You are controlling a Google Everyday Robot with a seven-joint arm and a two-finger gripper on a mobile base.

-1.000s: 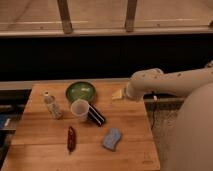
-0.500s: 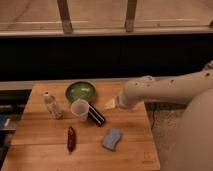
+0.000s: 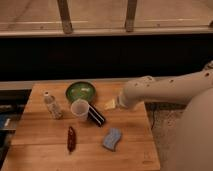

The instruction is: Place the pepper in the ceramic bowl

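Note:
The dark red chili pepper (image 3: 71, 138) lies on the wooden table (image 3: 40, 125) near its front, left of centre. The glossy green ceramic bowl (image 3: 80, 92) sits at the back of the table, holding nothing I can see. My arm reaches in from the right and the gripper (image 3: 111, 104) hangs over the table to the right of the bowl, to the right of the black bar, well away from the pepper.
A translucent plastic cup (image 3: 79, 108) stands just in front of the bowl. A black rectangular bar (image 3: 96, 114) lies beside the cup. A small clear bottle (image 3: 51, 105) stands at the left. A blue sponge (image 3: 112, 138) lies front right.
My arm and gripper have moved left and forward over the table, toward the bar and cup. The objects have not moved.

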